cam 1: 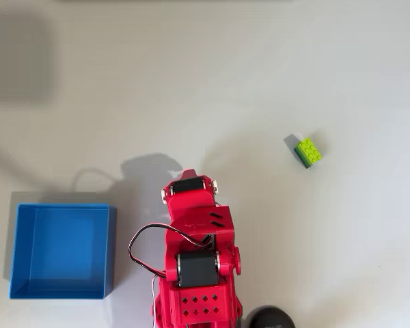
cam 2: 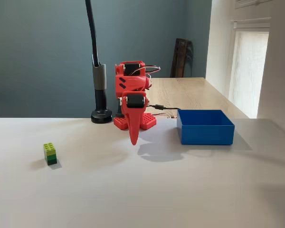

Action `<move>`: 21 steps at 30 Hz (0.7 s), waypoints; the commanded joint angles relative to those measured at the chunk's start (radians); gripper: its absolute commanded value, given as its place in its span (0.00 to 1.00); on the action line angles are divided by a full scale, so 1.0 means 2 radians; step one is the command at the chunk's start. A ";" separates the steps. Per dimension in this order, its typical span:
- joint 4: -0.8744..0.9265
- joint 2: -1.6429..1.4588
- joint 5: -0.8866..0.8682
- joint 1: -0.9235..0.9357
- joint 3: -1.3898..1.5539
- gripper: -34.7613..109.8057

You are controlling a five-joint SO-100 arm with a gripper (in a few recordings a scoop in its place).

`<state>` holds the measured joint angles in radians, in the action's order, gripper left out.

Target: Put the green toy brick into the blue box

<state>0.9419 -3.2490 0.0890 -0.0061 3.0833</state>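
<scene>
The green toy brick (cam 1: 307,152) sits on the white tabletop (cam 1: 273,75) at right of centre in the overhead view, its long axis running from upper left to lower right. The blue box (cam 1: 61,251) sits at lower left, well apart from it. In the fixed view the red fingers (cam 2: 133,137) point down, pressed together and holding nothing.
</scene>
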 commanded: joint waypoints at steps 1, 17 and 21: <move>0.005 -0.007 0.004 -0.004 0.007 0.24; 0.000 -0.002 0.005 -0.002 0.005 0.24; -0.025 0.001 0.005 0.002 -0.005 0.24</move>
<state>0.9265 -3.2490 0.0890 -0.0061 3.0833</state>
